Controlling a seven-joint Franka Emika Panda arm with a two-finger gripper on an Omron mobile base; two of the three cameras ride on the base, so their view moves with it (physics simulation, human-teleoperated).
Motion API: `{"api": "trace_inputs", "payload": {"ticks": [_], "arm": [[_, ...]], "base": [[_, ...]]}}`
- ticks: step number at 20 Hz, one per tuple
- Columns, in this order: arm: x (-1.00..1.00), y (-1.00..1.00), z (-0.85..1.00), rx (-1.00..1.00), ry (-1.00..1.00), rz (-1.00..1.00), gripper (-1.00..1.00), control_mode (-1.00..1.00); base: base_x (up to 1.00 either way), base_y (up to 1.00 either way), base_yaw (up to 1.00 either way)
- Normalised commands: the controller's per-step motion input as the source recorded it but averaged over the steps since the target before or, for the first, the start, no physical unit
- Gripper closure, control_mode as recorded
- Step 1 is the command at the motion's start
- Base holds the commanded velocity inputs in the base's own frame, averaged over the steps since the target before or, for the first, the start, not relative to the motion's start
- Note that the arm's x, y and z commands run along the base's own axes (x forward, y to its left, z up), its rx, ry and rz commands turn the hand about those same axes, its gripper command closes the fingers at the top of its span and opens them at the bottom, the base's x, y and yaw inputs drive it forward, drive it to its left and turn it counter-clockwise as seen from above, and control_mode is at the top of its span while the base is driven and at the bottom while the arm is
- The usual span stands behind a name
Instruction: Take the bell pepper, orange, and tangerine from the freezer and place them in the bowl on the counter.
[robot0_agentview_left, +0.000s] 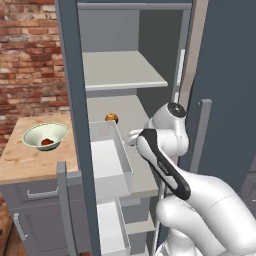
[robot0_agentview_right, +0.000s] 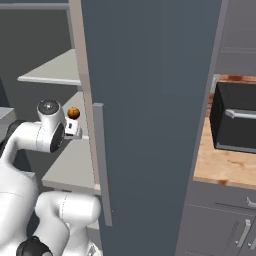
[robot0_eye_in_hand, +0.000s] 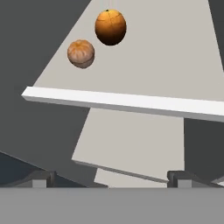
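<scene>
While the gripper (robot0_eye_in_hand: 109, 178) hangs wide open and empty, the orange (robot0_eye_in_hand: 110, 27) and tangerine (robot0_eye_in_hand: 81, 53) sit near each other on the freezer shelf (robot0_eye_in_hand: 175, 65). Both look light, firm, probably slick and apt to roll; grip across the widest part.

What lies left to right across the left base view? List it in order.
brick wall → bowl holding the red bell pepper, on the counter → freezer frame → white bin → robot arm → freezer door.
</scene>
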Motion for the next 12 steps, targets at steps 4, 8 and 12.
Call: {"api": "trace_inputs", "payload": {"ticks": [4, 8, 12], "arm": [[0.38, 0.15, 0.00, 0.00, 0.00, 0.00, -1.00, -1.00], [0.35, 0.07, 0.00, 0.00, 0.00, -0.02, -1.00, -1.00], [0.26, 0.00, 0.00, 0.02, -0.01, -0.04, -1.00, -1.00]], "base": [[0.00, 0.00, 0.00], [0.00, 0.00, 0.00], [0.00, 0.00, 0.00]]}}
